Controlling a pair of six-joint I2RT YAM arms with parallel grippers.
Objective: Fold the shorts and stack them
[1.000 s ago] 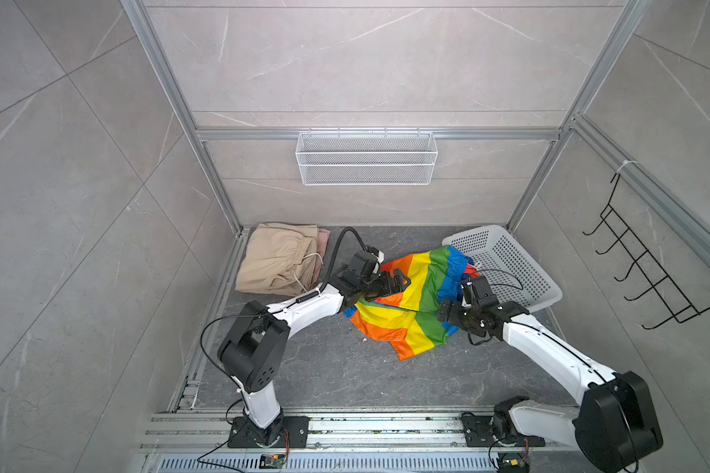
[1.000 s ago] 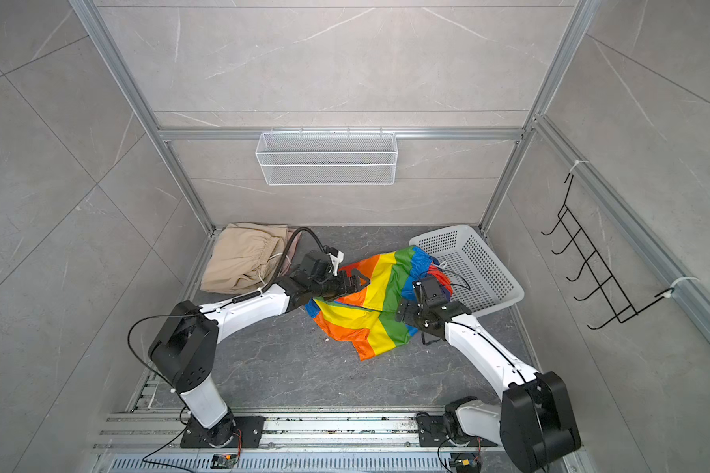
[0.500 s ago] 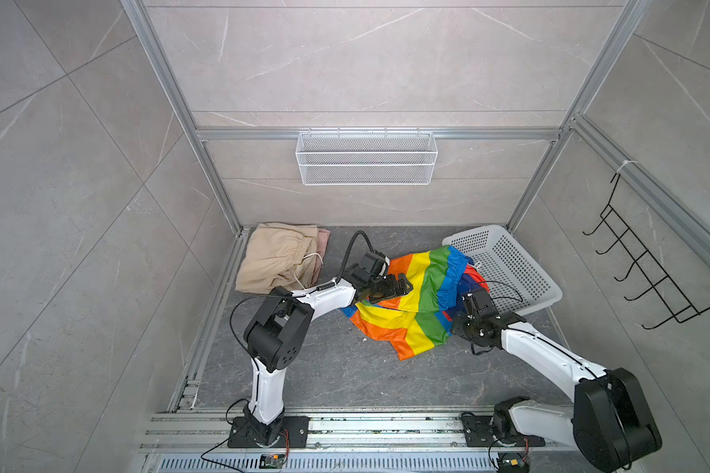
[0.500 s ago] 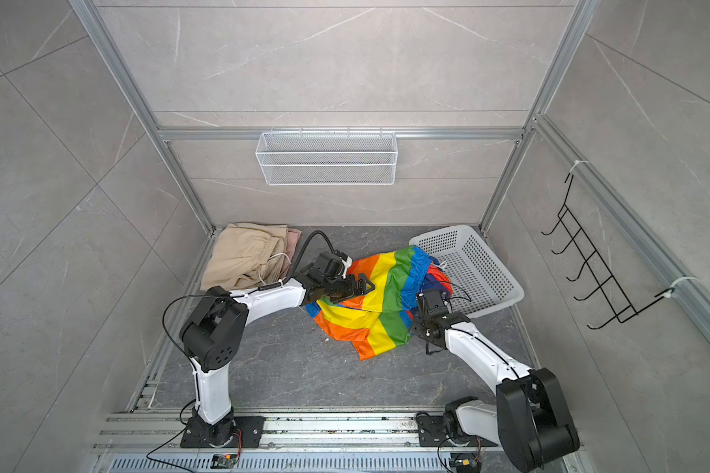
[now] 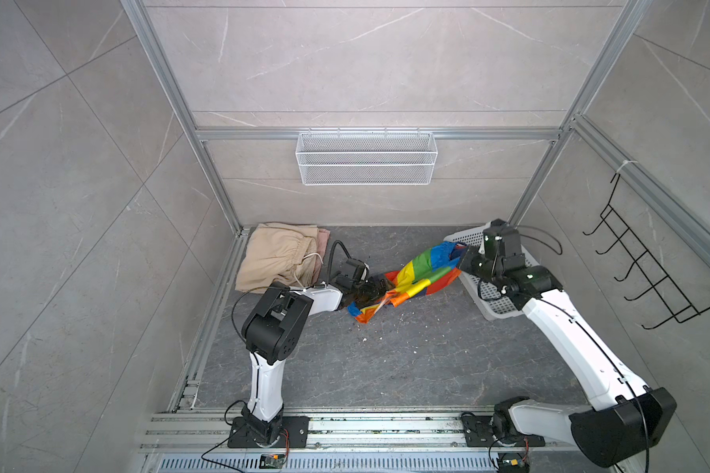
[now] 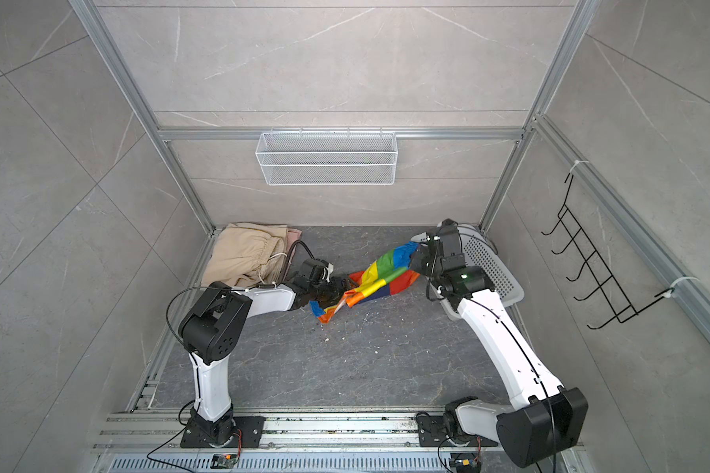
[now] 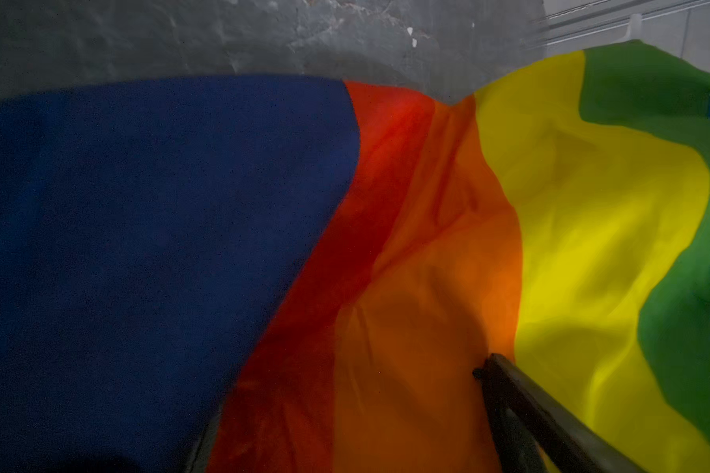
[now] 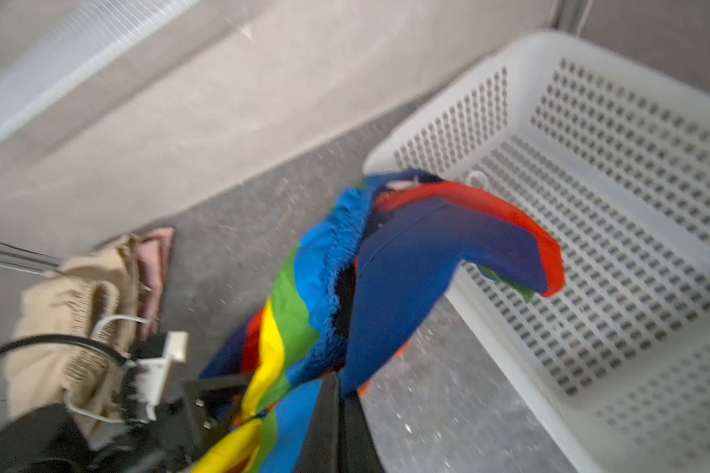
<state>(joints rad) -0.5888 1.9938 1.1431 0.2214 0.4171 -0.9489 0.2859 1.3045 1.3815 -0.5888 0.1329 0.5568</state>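
Note:
The rainbow-striped shorts (image 5: 417, 274) (image 6: 380, 278) hang stretched in a band above the floor. My right gripper (image 5: 464, 262) (image 8: 339, 381) is shut on their waist end, raised beside the basket. Their low end lies on my left gripper (image 5: 380, 286) (image 7: 345, 409), which stands open with the cloth (image 7: 427, 245) draped between its fingers; one dark finger (image 7: 513, 393) shows. The beige shorts (image 5: 275, 258) (image 8: 70, 311) lie folded in the far left corner on top of the salmon-pink shorts (image 5: 324, 239) (image 8: 156, 254), of which only an edge shows.
A white perforated basket (image 5: 497, 303) (image 8: 591, 204) stands tilted at the far right, right behind my right gripper. A wire shelf (image 5: 365, 157) hangs on the back wall and black hooks (image 5: 640, 278) on the right wall. Aluminium frame posts edge the floor.
My right gripper has shut on the rainbow shorts and lifted that end up and back toward the basket. The shorts went from lying spread to a stretched band. The left gripper moved down toward the floor.

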